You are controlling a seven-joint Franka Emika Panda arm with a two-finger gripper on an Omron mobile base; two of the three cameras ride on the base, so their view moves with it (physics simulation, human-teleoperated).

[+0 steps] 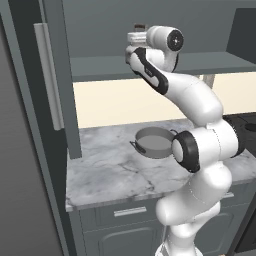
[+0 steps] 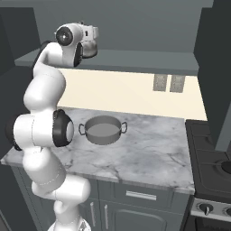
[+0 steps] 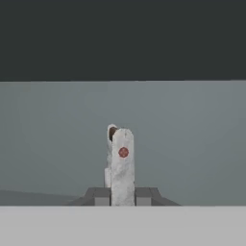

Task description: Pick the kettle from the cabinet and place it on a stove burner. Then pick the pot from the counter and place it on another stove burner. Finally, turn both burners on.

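- Tool [image 3: 123, 194] up in the cabinet [image 1: 55, 90] is clenched on the kettle [image 2: 90, 48] by its thin handle; we fear the kettle swings and clips the cabinet shelf
- Pot [image 1: 154, 142] sits below on the bench [image 1: 110, 170]; a slipped kettle could strike it
- Burners [image 2: 223, 167] lie far right, a long carry

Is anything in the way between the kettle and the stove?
Only the pot, low on the counter between them. The kettle is up in the cabinet, so carried high it likely clears the pot to the stove.
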